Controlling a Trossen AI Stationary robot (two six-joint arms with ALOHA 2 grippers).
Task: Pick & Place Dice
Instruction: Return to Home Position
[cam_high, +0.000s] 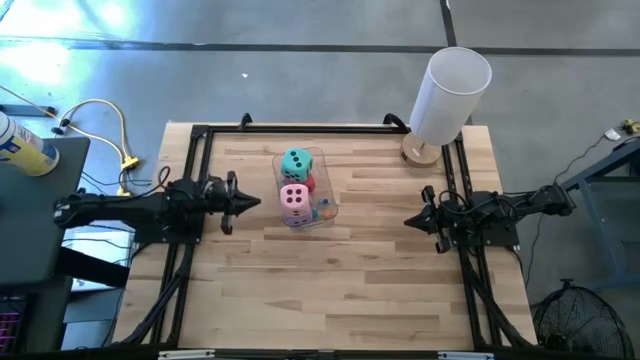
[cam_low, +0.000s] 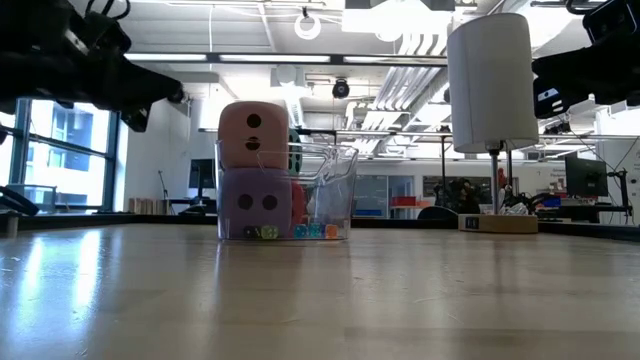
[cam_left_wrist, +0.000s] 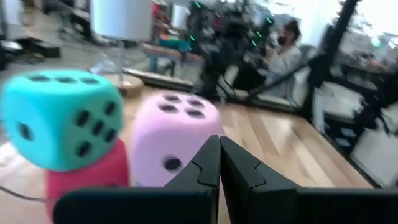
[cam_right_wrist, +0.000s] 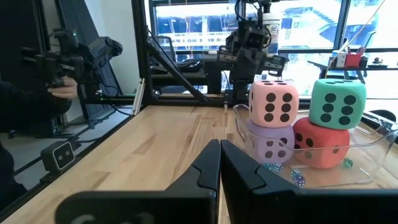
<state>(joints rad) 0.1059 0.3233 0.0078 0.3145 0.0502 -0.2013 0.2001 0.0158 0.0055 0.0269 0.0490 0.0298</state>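
Observation:
Four dice are stacked in a clear container (cam_high: 333, 200) at the table's middle. The pink die (cam_right_wrist: 272, 101) sits on the purple die (cam_right_wrist: 270, 142). The teal die (cam_right_wrist: 336, 102) sits on the red die (cam_right_wrist: 320, 146). My left gripper (cam_high: 256, 202) is shut, level and above the table, just left of the container, pointing at the pink die (cam_left_wrist: 174, 137). My right gripper (cam_high: 408, 219) is shut and hovers level to the right of the container, well apart from it, and also points at it.
A white cylindrical lamp (cam_high: 450, 95) on a wooden base stands at the table's far right corner. Tiny coloured dice (cam_right_wrist: 297, 176) lie on the container's floor. Bare wood stretches across the table's near half. A seated person (cam_left_wrist: 283, 53) shows in the room beyond.

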